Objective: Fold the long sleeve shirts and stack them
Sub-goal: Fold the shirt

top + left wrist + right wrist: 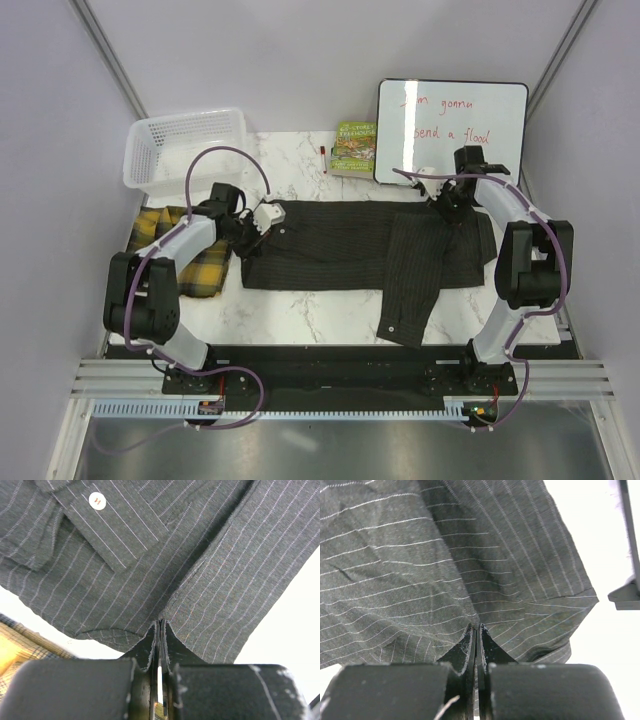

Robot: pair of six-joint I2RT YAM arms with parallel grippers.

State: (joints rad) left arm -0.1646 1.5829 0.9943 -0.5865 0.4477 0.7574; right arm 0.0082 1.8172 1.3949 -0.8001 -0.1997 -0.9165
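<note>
Across the middle of the bench (300, 310), gripping the pinstripe shirt (340, 255) at both ends, with left end effector (262, 224) and right end effector (447, 204) clamped on cloth. Looks like mid-fold. Next, probably opening both end effectors and letting the cloth go. Leaving plaid shirt (205, 265) at left.

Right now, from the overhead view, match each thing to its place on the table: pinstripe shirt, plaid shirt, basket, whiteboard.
Things:
1 pinstripe shirt
2 plaid shirt
3 basket
4 whiteboard

Places:
A far left corner
B spread across the middle
C far right
D left edge, nearer than the basket

Pairs: 1-B; 2-D; 3-A; 4-C
</note>
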